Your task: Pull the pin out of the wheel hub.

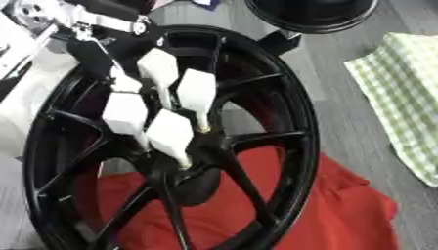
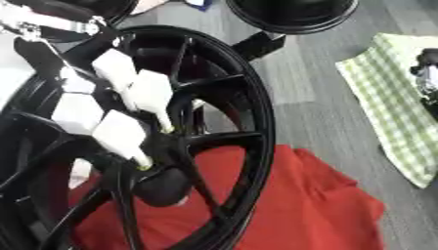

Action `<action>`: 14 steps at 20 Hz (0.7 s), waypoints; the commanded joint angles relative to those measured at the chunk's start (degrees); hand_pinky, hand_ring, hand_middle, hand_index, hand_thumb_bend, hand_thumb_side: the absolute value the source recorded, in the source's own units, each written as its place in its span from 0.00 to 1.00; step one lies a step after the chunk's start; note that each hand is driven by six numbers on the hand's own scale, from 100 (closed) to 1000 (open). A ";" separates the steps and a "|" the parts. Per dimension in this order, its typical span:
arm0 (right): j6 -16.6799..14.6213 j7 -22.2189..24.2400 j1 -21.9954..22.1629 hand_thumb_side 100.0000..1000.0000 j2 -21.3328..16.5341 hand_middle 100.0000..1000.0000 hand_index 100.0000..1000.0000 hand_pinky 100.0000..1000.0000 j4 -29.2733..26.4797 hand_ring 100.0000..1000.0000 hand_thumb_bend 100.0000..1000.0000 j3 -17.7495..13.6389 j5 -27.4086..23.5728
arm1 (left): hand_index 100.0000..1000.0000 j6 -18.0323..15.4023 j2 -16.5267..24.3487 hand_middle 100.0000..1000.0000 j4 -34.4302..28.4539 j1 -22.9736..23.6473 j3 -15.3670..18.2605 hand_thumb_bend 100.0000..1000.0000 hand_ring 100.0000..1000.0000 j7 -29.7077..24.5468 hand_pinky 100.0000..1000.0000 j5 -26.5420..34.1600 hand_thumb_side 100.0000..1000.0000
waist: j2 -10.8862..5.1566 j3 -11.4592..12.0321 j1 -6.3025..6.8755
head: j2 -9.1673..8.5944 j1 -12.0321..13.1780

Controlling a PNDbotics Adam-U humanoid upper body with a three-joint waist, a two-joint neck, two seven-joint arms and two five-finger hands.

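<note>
Left hand is reaching into the black wheel.
Its white fingers are pointing down at a slant, holding nothing, short of the hub above red cloth.

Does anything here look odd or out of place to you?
Mostly the red cloth: it lies bunched and rumpled under the black wheel, not flat. The left hand is short of the hub; nothing looks damaged or spilled.

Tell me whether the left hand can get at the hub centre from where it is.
Probably not yet: the left hand already hangs over the black wheel, but with fingertips short of the hub, white pegs between. The pin itself I cannot make out.
</note>
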 commanded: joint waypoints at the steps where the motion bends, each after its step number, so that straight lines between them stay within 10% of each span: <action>1: -0.17 -0.14 -0.51 0.33 -0.58 0.69 0.70 0.84 -0.42 0.75 0.00 -0.78 -0.35 | 0.69 -0.19 0.66 0.56 -0.40 -1.21 0.68 0.08 0.72 -0.47 0.76 0.71 0.25 | -1.17 -0.12 -0.21 | 0.22 0.23; 14: -0.35 -0.12 -0.36 0.33 -0.41 0.69 0.70 0.84 -0.30 0.75 0.00 -0.94 -0.69 | 0.39 2.58 0.61 0.31 -0.83 -2.16 3.63 0.00 0.51 -0.47 0.60 3.91 0.20 | -1.35 0.16 -0.33 | 0.40 0.01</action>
